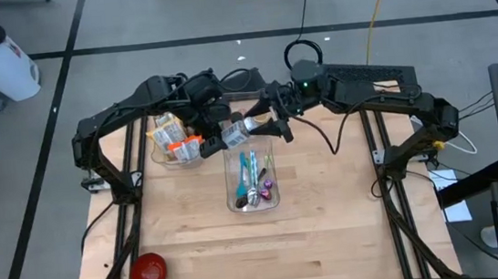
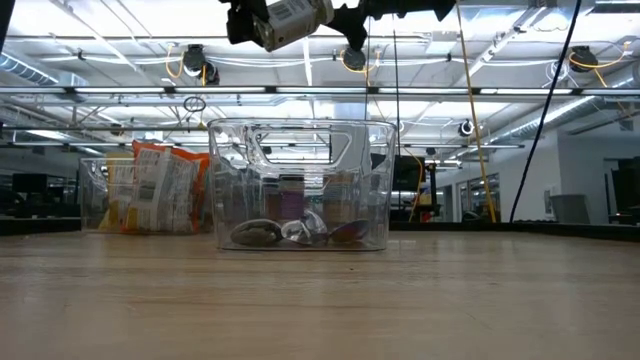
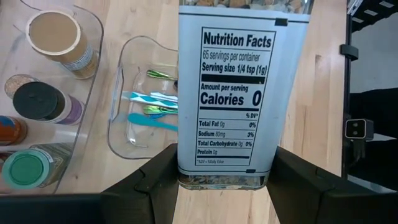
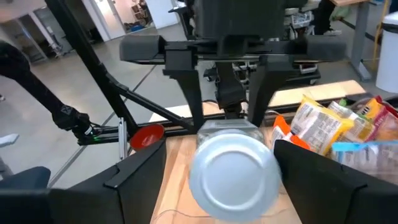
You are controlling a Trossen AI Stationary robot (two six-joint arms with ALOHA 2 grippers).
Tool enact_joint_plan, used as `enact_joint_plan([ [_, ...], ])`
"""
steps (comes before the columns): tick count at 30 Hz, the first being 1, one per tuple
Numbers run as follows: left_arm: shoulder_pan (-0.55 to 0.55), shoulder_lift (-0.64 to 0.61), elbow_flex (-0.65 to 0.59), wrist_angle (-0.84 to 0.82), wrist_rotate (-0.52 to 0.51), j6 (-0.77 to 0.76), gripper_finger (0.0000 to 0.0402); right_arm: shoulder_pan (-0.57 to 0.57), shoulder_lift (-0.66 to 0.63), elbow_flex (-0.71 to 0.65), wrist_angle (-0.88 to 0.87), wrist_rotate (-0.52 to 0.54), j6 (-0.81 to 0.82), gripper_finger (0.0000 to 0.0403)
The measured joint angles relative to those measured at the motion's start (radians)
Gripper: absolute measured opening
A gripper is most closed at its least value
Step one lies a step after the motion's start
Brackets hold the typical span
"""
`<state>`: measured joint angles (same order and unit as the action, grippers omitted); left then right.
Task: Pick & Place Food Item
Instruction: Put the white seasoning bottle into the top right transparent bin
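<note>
A clear spice jar with a white Nutrition Facts label hangs high over the table, with my left gripper shut on it. It also shows at the top of the low view as the jar, far above the clear bin. My right gripper is open and comes level from the table's right side. Its fingers stand on either side of the jar's silver lid. From above, the jar lies between the two arms over the bin's far end. My left gripper pinches the jar's lower end between its two fingers, one on each narrow side. The fingers slant down from the table's left side. The jar sticks out past the fingertips, lid end toward the right arm, lifted clear of everything. My right gripper has a gap at one finger; I cannot tell whether the other finger touches the lid's edge.
The clear bin at the table's middle holds utensils and wrapped sweets. A second bin at the back left holds snack packets, and a third behind the middle one holds several spice jars. A red bowl sits near the front left corner.
</note>
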<state>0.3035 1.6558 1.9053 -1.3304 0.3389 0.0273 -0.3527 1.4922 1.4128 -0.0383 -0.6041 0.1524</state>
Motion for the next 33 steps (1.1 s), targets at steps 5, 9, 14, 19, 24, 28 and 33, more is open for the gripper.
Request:
enact_joint_plan([
  [5,-0.001,0.000,0.000,-0.001,0.005,-0.002,0.0206,0.023,0.013,-0.001,-0.001,0.003,-0.009,0.0288],
  [9,-0.001,0.000,0.000,0.001,0.008,-0.002,0.0206,0.027,0.013,-0.001,0.002,0.005,-0.028,0.0287],
  [14,-0.001,0.000,0.000,0.003,0.008,-0.002,0.0206,0.027,0.013,-0.001,-0.004,0.005,-0.030,0.0272],
  [19,-0.001,0.000,0.000,0.004,0.010,-0.002,0.0206,0.029,0.013,-0.001,-0.004,0.012,-0.031,0.0231],
  [24,-0.001,0.000,0.000,0.004,0.022,-0.001,0.0206,0.029,0.013,-0.001,-0.005,0.027,-0.033,0.0199],
  [28,-0.001,0.000,0.000,0.007,0.022,-0.001,0.0206,0.029,0.013,-0.001,-0.005,0.027,-0.035,0.0199],
  [33,0.000,0.000,0.000,0.015,0.023,-0.002,0.0206,0.029,0.012,-0.001,-0.005,0.026,-0.042,0.0199],
])
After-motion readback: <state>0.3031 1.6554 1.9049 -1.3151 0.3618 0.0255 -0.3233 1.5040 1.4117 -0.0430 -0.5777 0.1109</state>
